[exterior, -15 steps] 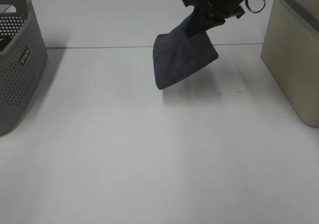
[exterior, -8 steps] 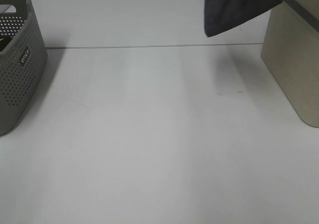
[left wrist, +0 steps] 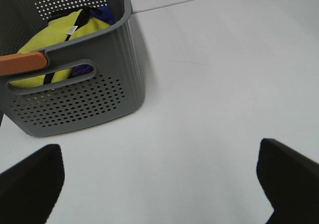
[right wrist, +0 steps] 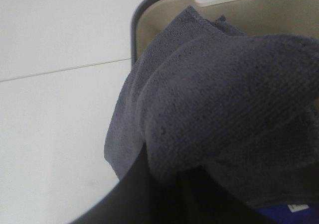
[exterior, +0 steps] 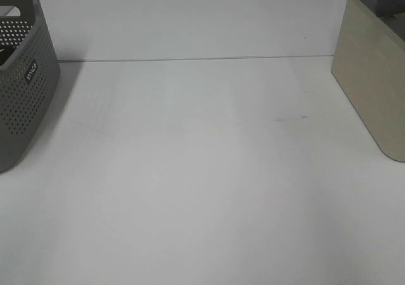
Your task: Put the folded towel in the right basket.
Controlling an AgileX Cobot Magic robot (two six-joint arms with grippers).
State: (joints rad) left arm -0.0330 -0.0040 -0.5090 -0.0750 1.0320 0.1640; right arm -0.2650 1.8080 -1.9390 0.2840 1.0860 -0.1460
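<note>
The dark grey folded towel fills the right wrist view. It hangs bunched over my right gripper, whose dark fingers show only beneath it and are shut on it. Behind the towel are the grey rim and beige inner wall of the right basket. In the high view the beige right basket stands at the right edge, and only a dark patch shows above its rim; the arm is out of frame. My left gripper is open and empty above the table.
A grey perforated basket stands at the left edge. The left wrist view shows it holding yellow and purple cloths. The white table runs between the two baskets.
My right gripper has carried the towel up and to the right, out of the high view, to the right basket's rim. The left arm has not moved.
</note>
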